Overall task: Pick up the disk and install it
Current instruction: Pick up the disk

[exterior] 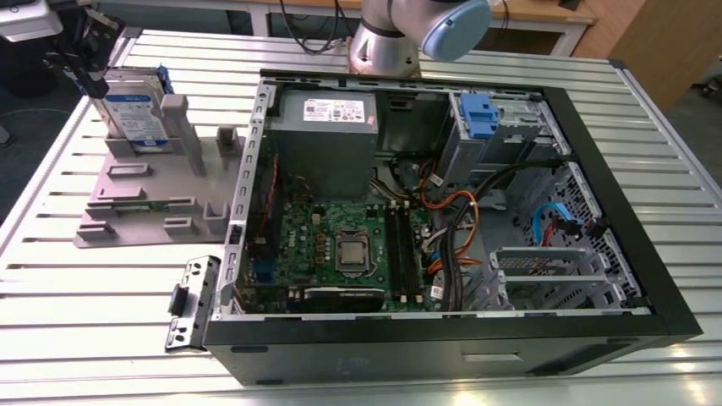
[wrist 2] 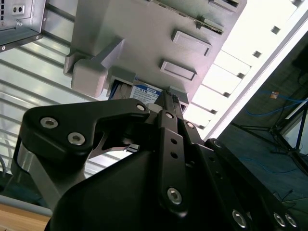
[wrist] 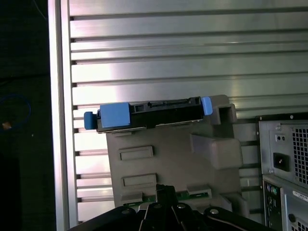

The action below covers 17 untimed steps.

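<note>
Gripper (wrist: 163, 188), jaws pressed together and empty, hovers near the grey stand (wrist: 173, 144); the disk (wrist: 149, 114) sits there, not yet picked up

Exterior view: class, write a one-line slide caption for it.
The disk stands upright in the grey stand on the slatted table, at the exterior view's left of the open computer case.

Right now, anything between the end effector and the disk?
Nothing visible. The disk stands upright in the grey stand with its top edge exposed, and the end effector is close by.
</note>
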Each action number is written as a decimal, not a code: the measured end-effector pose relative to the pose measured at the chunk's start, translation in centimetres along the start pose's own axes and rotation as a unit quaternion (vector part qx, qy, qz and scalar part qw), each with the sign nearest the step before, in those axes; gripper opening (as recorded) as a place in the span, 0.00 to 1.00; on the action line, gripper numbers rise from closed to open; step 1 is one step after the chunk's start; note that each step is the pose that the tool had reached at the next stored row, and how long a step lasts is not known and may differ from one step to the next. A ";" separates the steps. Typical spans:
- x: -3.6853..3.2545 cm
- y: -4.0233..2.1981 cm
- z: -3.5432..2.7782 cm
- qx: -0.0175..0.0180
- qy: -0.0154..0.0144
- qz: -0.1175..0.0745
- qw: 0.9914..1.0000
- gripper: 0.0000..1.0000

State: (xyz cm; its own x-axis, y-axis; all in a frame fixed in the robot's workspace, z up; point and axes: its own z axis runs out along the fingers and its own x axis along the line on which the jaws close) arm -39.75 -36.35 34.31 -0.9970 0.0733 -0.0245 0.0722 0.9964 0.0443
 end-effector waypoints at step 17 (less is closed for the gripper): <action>0.00 0.00 0.00 -0.001 0.001 -0.034 0.999 0.10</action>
State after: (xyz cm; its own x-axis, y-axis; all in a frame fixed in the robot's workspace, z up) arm -39.75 -36.35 34.31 -0.9997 0.0057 -0.0245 0.0046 0.9990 0.0443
